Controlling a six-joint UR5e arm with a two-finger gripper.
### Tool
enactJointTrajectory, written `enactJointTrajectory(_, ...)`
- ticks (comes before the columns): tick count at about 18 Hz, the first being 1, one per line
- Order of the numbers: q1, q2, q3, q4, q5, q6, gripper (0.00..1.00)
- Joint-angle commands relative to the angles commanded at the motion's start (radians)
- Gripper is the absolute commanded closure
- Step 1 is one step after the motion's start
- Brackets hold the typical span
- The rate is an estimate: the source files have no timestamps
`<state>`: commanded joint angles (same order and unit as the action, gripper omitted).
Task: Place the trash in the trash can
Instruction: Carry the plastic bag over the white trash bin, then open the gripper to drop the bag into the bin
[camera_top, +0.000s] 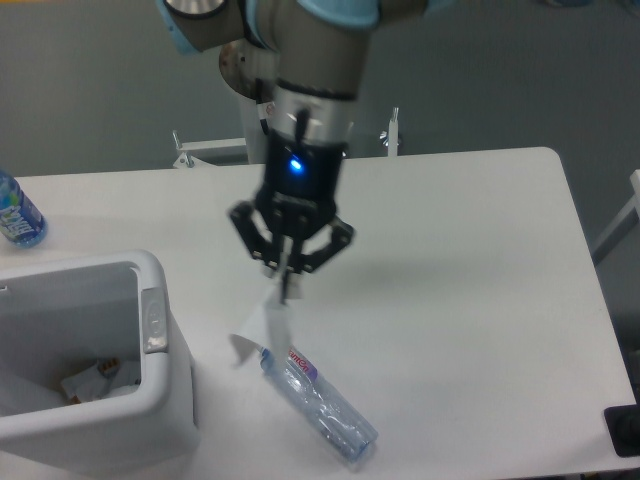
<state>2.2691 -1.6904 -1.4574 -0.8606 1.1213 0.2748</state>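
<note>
My gripper (287, 287) hangs over the middle of the table, its fingers closed on a thin, flat whitish piece of trash that dangles below them. The clear water bottle (322, 408) with the red-and-white label lies on its side on the table just below and right of the piece of trash, pointing toward the front right. The white trash can (178, 400) stands at the front left, its grey button (152, 320) on the rim facing the gripper. The piece of trash hangs just right of the can's rim, above the table.
A bottle with a blue label (16, 213) stands at the far left edge of the table. Some paper scraps (92, 380) lie inside the trash can. A dark object (624, 430) sits at the front right corner. A metal frame (205, 150) stands behind the table.
</note>
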Motion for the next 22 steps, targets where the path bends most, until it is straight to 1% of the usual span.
enactJointTrajectory(2,-0.060,-0.002,0.014,0.000,0.000,-0.038,0.98)
enactJointTrajectory(4,-0.118,-0.005,0.002,0.000,0.003,-0.057,0.94)
enactJointTrajectory(6,-0.149,-0.024,0.000,0.000,0.002,-0.054,0.67)
enactJointTrajectory(7,-0.163,-0.037,0.003,0.002,0.002,-0.048,0.49)
enactJointTrajectory(8,-0.171,-0.044,0.005,0.008,0.002,-0.043,0.21)
enactJointTrajectory(9,-0.171,-0.052,0.006,0.020,0.002,-0.042,0.03)
enactJointTrajectory(10,-0.172,-0.055,0.006,0.026,0.002,-0.046,0.00)
enactJointTrajectory(13,-0.172,-0.058,0.014,0.026,0.000,-0.066,0.00)
enactJointTrajectory(16,-0.171,-0.063,0.020,0.026,0.003,-0.107,0.00)
enactJointTrajectory(17,-0.161,-0.064,0.026,0.026,0.003,-0.143,0.00)
enactJointTrajectory(18,-0.140,-0.069,0.026,0.026,0.006,-0.190,0.00)
enactJointTrajectory(19,-0.100,-0.086,0.026,0.026,0.008,-0.230,0.00)
enactJointTrajectory(20,-0.058,-0.109,0.025,0.025,0.009,-0.261,0.00)
enactJointTrajectory(22,-0.005,-0.149,0.025,0.023,0.011,-0.292,0.00)
